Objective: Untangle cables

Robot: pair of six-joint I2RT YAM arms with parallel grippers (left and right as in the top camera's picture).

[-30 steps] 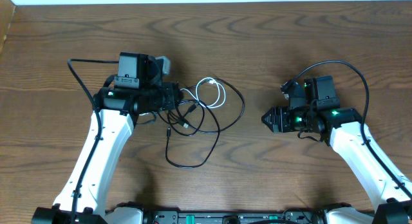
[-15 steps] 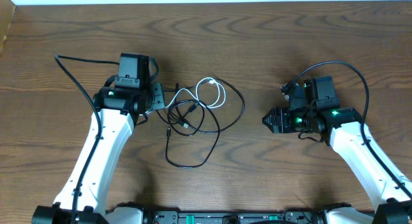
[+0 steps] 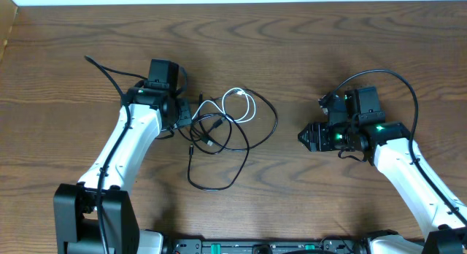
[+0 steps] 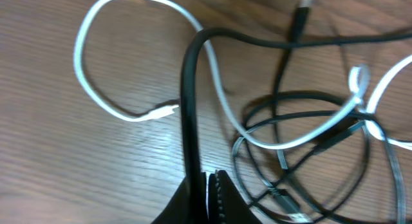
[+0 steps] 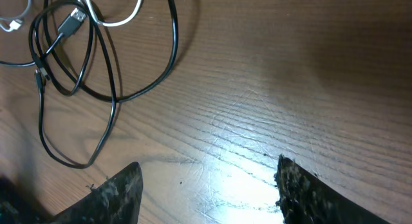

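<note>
Left gripper [image 4: 207, 197] is pressed together, pinching the smooth black cable [image 4: 190, 108], which arcs up over the thin white cable [image 4: 82, 63]. Both lie in loose tangled loops on the wood-grain table [image 5: 270, 69]. Right gripper [image 5: 206, 195] is spread, well apart from them.

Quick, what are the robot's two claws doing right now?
Left gripper: shut on the black cable.
Right gripper: open, holding nothing.
</note>
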